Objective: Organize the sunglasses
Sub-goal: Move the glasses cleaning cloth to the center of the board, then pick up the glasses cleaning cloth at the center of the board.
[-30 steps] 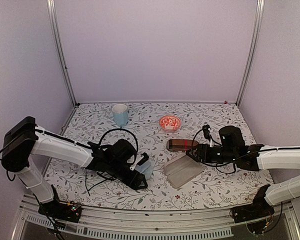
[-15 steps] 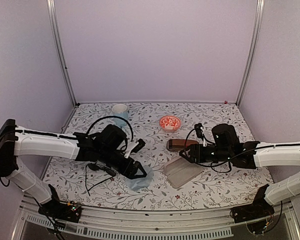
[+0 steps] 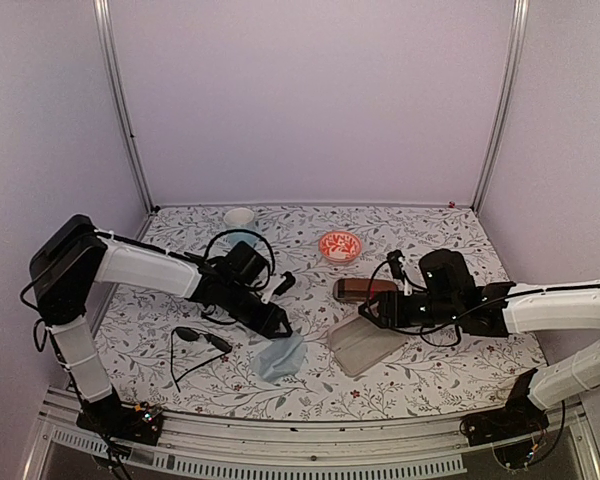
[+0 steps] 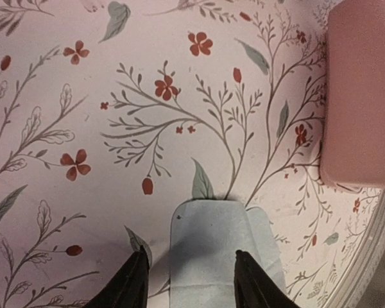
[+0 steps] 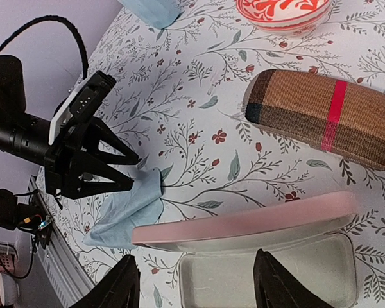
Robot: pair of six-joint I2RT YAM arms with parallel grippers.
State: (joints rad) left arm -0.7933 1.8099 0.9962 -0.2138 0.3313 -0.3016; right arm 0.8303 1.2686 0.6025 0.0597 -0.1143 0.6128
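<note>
Sunglasses with a black frame, dark lenses and thin black arms [image 3: 202, 338] lie on the flower-patterned surface [image 3: 430, 375], in its near left part. Their thin arms are spread towards the near edge. They lie just left of a crumpled light blue cloth [image 3: 280, 357] and apart from it, and nothing touches them.

The fingers of the left arm [image 4: 133, 282] point down at the far end of this cloth. In the left wrist view they stand partly apart, one on each side of a narrow end of the cloth. A small gap shows on one side, so I cannot tell if they press it. The cloth itself lies flat on the surface.

The fingers of the right arm [image 5: 279, 285] are spread wide and hold nothing. They hover over an open pink oblong case [image 3: 370, 345], which lies right of the cloth with its lid raised. Just behind this case lies a closed brown checked case with a red band [image 3: 365, 290]. Farther back stands a small red and white patterned bowl [image 3: 340, 245]. At the back left stands a light blue cup [image 3: 240, 222], partly hidden by the left arm.
</note>
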